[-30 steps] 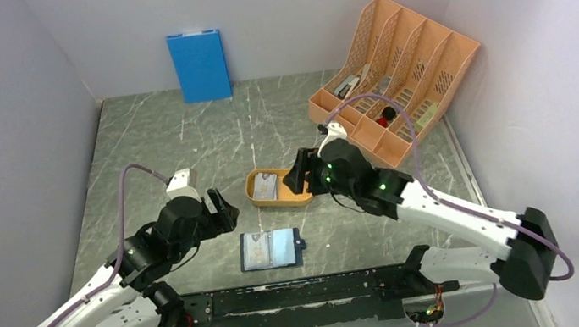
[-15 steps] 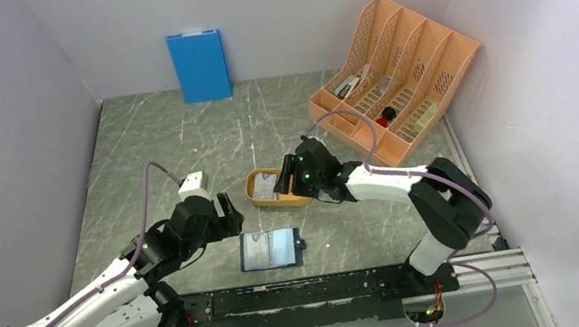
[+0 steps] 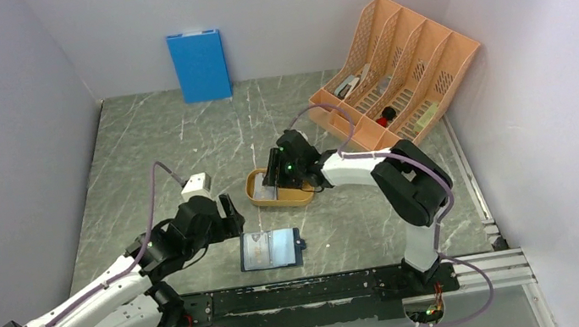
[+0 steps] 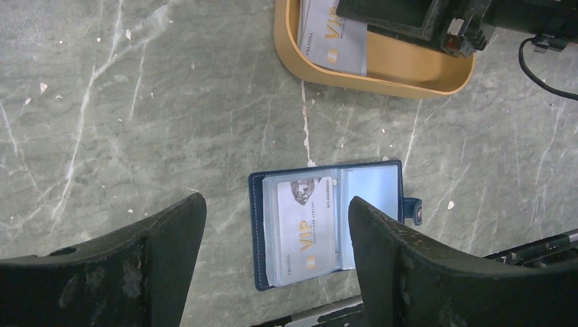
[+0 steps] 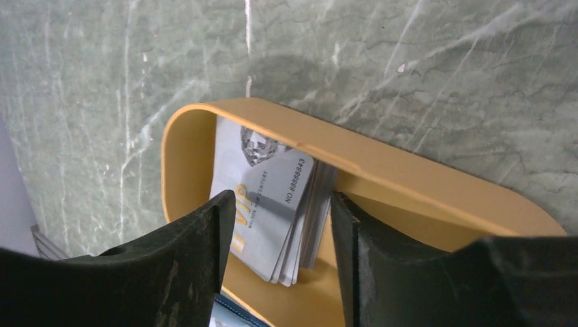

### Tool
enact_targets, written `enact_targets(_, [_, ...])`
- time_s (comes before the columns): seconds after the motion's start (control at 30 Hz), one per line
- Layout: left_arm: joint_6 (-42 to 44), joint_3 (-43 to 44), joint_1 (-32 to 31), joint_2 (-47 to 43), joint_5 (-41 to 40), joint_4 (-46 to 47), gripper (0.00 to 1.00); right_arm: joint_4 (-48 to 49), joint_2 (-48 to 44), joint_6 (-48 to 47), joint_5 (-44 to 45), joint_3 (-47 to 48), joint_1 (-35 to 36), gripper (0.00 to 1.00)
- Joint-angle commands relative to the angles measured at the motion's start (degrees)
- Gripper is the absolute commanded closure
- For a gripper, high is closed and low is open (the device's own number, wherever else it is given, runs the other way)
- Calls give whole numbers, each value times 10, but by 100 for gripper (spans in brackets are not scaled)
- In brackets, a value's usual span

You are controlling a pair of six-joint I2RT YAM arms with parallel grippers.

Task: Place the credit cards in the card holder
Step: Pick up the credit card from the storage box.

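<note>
Grey credit cards (image 5: 269, 180) half hidden by right end effector (image 5: 283, 204), grip unclear; left end effector (image 4: 276, 204) wide.

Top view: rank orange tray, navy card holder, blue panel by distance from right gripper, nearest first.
1. orange tray: right gripper hangs over it.
2. card holder: nearer the bases, lying open.
3. blue panel: against the back wall, left.
</note>
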Motion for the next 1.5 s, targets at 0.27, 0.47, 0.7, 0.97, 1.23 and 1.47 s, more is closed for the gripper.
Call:
enact_targets(0.27, [-10,-3,-2,8,-8,4,20,-35,24,-4,15,-9,-15,62])
enact_targets(0.47, [-13,-6,-2,11,-6,9,20,-9,6,0,-4,-37,-28,75])
enact_targets(0.7, [-16,-6,-1,15,-4,9,21,17,-12,7,-21,-56,-36,86])
enact_targets(0.97, [-18,-8,-2,15,-2,8,21,50,-29,17,-47,-75,-45,87])
enact_targets(1.23, [-18,-10,-2,9,-5,9,21,108,-71,52,-98,-107,-59,94])
enact_targets(1.47, [-19,-9,-2,12,-4,12,21,106,-83,58,-117,-105,-59,97])
